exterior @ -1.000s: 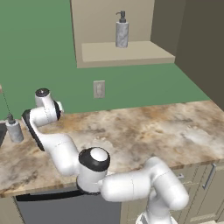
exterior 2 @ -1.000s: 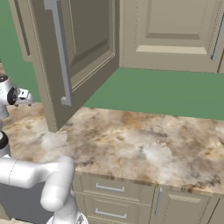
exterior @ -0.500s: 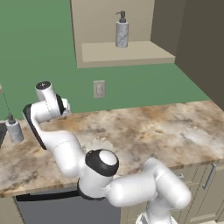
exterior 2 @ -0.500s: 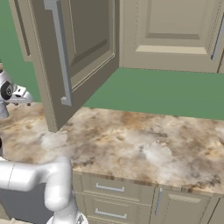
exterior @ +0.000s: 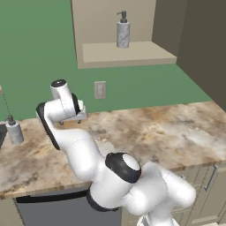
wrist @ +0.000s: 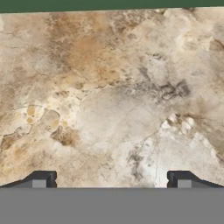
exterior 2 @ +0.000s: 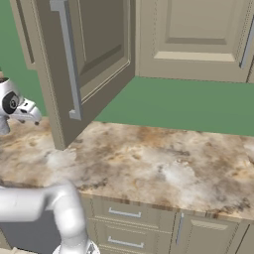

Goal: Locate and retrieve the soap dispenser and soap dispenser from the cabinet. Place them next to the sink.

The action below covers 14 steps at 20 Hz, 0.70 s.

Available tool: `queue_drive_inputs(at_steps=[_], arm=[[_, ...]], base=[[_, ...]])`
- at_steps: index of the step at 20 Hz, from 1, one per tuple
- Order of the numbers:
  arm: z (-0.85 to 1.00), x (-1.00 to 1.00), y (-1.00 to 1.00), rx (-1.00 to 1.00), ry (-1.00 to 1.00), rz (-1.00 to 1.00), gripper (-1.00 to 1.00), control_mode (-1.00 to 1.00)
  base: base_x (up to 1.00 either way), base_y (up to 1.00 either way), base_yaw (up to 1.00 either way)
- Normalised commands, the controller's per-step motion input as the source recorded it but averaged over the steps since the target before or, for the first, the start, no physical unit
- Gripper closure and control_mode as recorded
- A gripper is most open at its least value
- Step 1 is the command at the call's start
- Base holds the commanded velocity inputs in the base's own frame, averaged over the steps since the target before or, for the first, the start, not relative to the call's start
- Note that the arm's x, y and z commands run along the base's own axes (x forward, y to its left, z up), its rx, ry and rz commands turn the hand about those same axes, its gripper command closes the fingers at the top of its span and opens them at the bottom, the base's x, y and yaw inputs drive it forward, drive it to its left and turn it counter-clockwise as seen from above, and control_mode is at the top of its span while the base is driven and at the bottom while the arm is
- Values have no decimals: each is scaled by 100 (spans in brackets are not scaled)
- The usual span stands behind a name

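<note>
One soap dispenser (exterior: 123, 30), grey-white marbled with a dark pump, stands upright on the pale shelf of the open cabinet (exterior: 128, 54). The other soap dispenser (exterior: 14, 130) stands on the counter at the far left. My gripper (exterior: 74, 119) hangs over the counter between them, to the right of the counter bottle and well below and left of the shelf. It points down at bare marbled stone. In the hand view the gripper (wrist: 111, 181) is open, its fingertips (wrist: 43, 180) wide apart with nothing between them. The hand (exterior 2: 19, 106) also appears at the left edge of the right base view.
The cabinet door (exterior 2: 84, 64) with its long bar handle stands swung open over the counter, right of the hand. A wall outlet (exterior: 100, 89) sits on the green wall just behind the gripper. The brown marbled counter (exterior: 176, 132) stretches to the right, with drawers (exterior 2: 124, 214) below.
The hand has swung to the right, away from the soap dispenser on the counter. The gripper stays open and both bottles stand where they were.
</note>
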Motion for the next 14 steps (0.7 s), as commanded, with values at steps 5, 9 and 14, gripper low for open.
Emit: queue_drive_inputs(at_steps=[5, 9, 14], arm=[[4, -65, -57, 11, -6, 0, -100, -100], [28, -45, -57, 3, -2, 0, -100, -100], [39, -20, -61, -1, -2, -6, -100, -100]], base=[[0, 0, 0], [0, 0, 0], [0, 0, 0]])
